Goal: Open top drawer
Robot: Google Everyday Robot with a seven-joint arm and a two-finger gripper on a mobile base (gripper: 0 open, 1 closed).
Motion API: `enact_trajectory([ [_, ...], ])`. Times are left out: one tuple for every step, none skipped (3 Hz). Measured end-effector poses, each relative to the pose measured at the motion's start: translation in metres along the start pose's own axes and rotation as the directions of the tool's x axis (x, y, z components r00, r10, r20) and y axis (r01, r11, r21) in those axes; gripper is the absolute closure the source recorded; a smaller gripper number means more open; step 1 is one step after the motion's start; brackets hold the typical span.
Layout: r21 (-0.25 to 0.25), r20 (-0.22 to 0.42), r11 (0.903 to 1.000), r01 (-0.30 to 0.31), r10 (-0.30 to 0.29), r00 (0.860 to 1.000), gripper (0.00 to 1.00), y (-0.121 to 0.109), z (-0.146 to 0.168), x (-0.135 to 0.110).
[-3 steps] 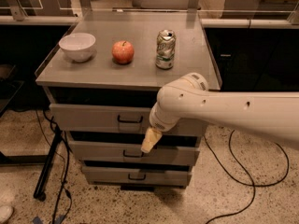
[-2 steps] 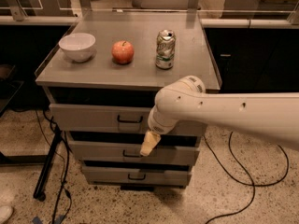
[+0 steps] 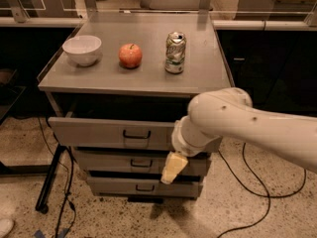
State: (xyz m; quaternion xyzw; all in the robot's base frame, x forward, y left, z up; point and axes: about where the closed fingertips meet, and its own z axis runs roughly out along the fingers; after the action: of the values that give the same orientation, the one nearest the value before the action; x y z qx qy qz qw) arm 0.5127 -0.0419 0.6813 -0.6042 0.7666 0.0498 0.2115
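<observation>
Your gripper [image 3: 174,167] hangs just below the top drawer [image 3: 89,132], which stands partly out under the tabletop [image 3: 148,81]; you cannot tell whether it is spread or closed. The handle [image 3: 136,134], lying level along the drawer front, sits up and leftward from the gripper, not touching

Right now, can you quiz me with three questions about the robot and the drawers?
1. True or false: the apple sits between the white bowl and the soda can.
2. Where is the gripper? A: touching the apple. B: hanging just below the top drawer front. C: inside the bowl.
3. How many grey drawers are stacked here?
Key: 1 true; 2 B; 3 three.
</observation>
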Motion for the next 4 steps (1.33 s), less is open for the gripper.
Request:
enact_trajectory([
  [-0.01,0.036,0.9997,-0.024,0.024,0.999,0.0,0.005,-0.014,0.012],
  [-0.007,0.03,0.9998,-0.017,0.018,0.999,0.0,-0.003,-0.005,0.005],
  [0.0,0.009,0.9999,-0.016,0.016,1.0,0.0,-0.017,0.008,0.004],
  [-0.006,-0.029,0.9999,-0.013,0.012,1.0,0.0,-0.022,0.028,0.008],
])
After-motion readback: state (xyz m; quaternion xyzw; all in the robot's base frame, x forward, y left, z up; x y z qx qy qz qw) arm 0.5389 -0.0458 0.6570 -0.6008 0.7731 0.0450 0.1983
